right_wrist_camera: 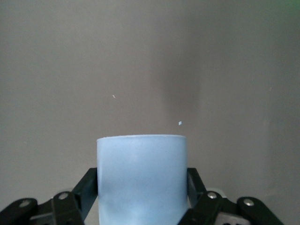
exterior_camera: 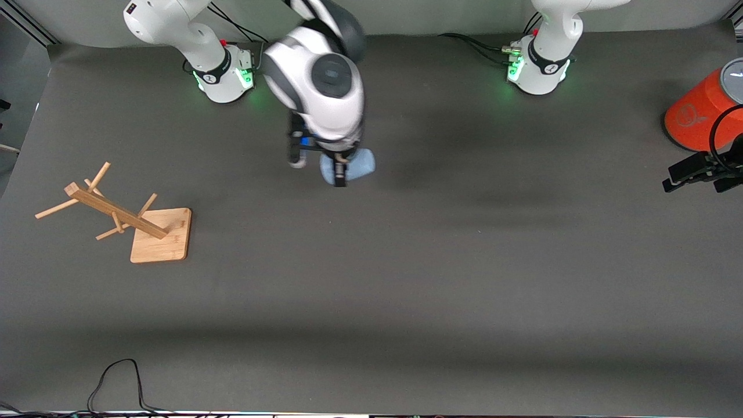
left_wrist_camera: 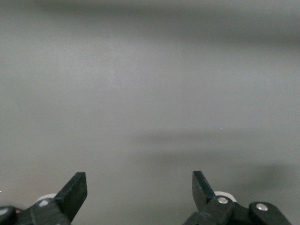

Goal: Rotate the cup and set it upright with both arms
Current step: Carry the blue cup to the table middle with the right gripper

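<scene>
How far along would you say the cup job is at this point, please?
Early. Done: the right claw is on the small pale blue tumbler, its fingers against both sides. In hand: that grip; whether the tumbler is off the dark grey table is unclear. Left: the open left claw waits near the orange canister, so handover and uprighting remain.

The right arm's white wrist hides most of the small pale blue tumbler (exterior_camera: 361,163) and its own claw (exterior_camera: 339,174). The picture's edge cuts off the large orange-red canister (exterior_camera: 699,113) and the left claw (exterior_camera: 705,174).
</scene>
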Robot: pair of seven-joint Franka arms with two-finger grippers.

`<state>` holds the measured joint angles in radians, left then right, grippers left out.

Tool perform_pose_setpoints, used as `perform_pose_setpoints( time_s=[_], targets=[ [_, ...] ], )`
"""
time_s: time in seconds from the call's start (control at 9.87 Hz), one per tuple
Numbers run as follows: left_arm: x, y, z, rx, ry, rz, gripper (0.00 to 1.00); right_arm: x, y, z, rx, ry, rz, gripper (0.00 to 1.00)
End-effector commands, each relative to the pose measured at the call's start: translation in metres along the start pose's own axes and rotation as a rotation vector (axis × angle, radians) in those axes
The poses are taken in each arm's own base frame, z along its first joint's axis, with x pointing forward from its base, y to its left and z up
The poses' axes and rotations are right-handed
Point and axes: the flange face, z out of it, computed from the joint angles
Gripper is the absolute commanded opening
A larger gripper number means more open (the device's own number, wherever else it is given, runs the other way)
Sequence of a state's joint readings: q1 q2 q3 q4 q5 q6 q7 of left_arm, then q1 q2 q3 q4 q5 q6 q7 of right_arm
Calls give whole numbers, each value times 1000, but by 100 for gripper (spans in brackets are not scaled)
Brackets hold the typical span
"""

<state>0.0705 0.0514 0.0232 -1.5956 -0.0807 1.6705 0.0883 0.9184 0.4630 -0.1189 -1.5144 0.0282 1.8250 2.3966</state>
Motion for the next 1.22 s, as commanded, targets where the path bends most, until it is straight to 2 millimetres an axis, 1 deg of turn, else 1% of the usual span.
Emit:
perform_pose_setpoints(
  time_s=[0.0,0.1,0.2,0.3,0.41,0.61,0.71,0.81,0.91,1.01,1.11],
  targets=[
    [5,-2,-2,-10,7,11,100,-59,5,37,14,44,73,55],
    [8,-4,5,-4,-6,5,100,-79,12,62,15,68,93,55],
    [9,-5,7,-5,-10,1,100,-98,18,83,21,81,102,55],
    [9,-6,8,-5,-12,1,100,-107,20,106,25,93,119,55],
    [10,-4,9,-5,-10,2,100,-116,22,125,41,90,132,55],
    [13,-8,13,-2,-13,-7,100,-121,20,157,53,105,139,55],
    [13,-19,12,-4,-7,-23,100,-123,19,168,54,109,138,55],
    [15,-22,15,-10,-9,-28,100,-127,17,177,55,115,137,57],
    [15,-23,14,-11,-7,-33,100,-128,15,183,58,120,135,68],
    [16,-22,14,-15,-4,-30,100,-127,14,183,61,120,137,91],
    [17,-16,13,-15,5,-24,100,-127,13,182,62,119,138,100]
  ],
)
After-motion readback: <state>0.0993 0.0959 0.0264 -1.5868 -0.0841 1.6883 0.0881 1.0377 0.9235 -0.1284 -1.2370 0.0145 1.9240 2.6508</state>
